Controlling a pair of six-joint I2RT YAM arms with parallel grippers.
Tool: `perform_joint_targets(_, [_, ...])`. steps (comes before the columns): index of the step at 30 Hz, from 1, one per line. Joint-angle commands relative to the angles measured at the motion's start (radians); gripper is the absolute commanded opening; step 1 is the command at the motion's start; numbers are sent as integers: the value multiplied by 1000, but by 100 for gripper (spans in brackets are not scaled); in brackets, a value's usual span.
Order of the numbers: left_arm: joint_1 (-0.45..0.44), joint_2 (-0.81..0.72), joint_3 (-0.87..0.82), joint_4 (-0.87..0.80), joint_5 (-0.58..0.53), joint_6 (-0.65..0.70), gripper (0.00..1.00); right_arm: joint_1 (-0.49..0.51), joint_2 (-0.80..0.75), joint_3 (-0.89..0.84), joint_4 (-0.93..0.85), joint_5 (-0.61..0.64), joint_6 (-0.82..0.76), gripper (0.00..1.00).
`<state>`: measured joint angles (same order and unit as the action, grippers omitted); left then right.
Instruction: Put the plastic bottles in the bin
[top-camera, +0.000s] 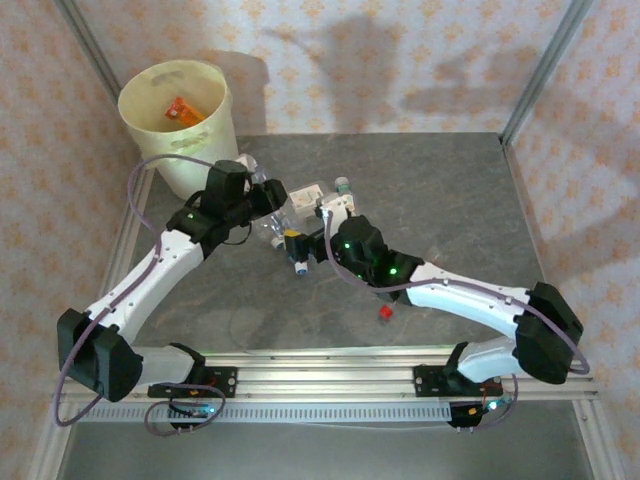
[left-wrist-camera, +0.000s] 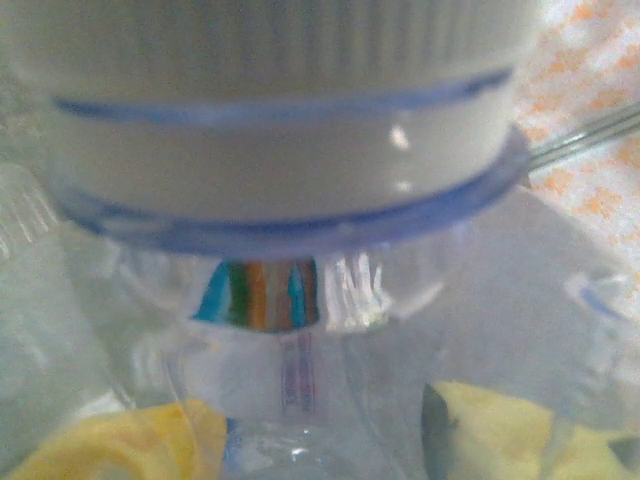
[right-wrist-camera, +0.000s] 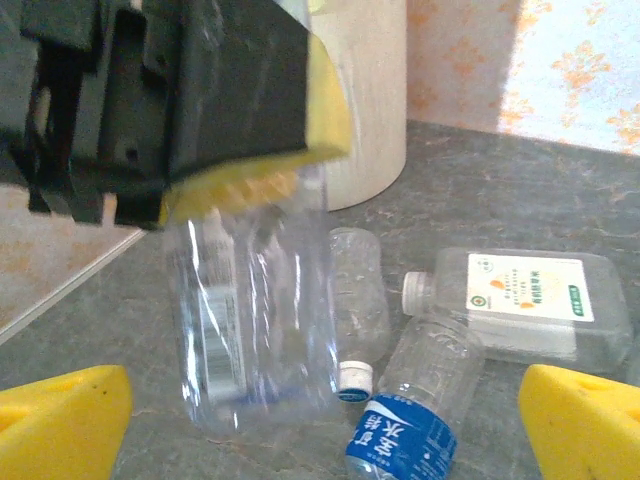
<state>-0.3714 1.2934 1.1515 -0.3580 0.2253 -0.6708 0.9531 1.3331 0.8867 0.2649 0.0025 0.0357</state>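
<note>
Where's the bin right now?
In the top view the bin stands at the far left corner of the table, just beyond the left pincer, which grips a clear bottle; an orange-labelled bottle lies inside the bin.

Bin (top-camera: 210, 135) far-left on table (top-camera: 440, 200); one bottle (top-camera: 183, 110) inside; other bottles (right-wrist-camera: 520, 295) clustered mid-table.

**Mostly plastic, with foam and metal**

The big bottle (right-wrist-camera: 250, 320) is thin, clear, glossy plastic. A cap (left-wrist-camera: 280, 60) is white ribbed plastic. The small bottles (right-wrist-camera: 428, 372) are clear and shiny too, with glossy labels (right-wrist-camera: 525, 288). The bin (right-wrist-camera: 365, 100) is smooth matt cream plastic. The pads (right-wrist-camera: 60, 420) are matt yellow foam. The table (top-camera: 450, 200) looks like matt grey stone, and its rail (top-camera: 330, 365) is brushed metal.
</note>
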Motion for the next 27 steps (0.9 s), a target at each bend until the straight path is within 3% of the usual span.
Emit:
perform_joint_targets(1, [-3, 8, 103, -91, -154, 58, 50, 1, -46, -54, 128, 58, 6, 99])
perform_joint_targets(11, [47, 57, 355, -183, -400, 245, 50, -7, -103, -89, 99, 88, -6, 99])
perform_joint_targets(17, [188, 98, 423, -113, -316, 218, 51, -9, -133, -93, 74, 107, -14, 99])
perform_joint_targets(23, [247, 177, 541, -52, -510, 334, 50, -11, -157, -111, 61, 120, -11, 99])
perform_joint_targets(27, [285, 195, 562, 69, -555, 385, 50, -10, -184, -108, 23, 120, -7, 99])
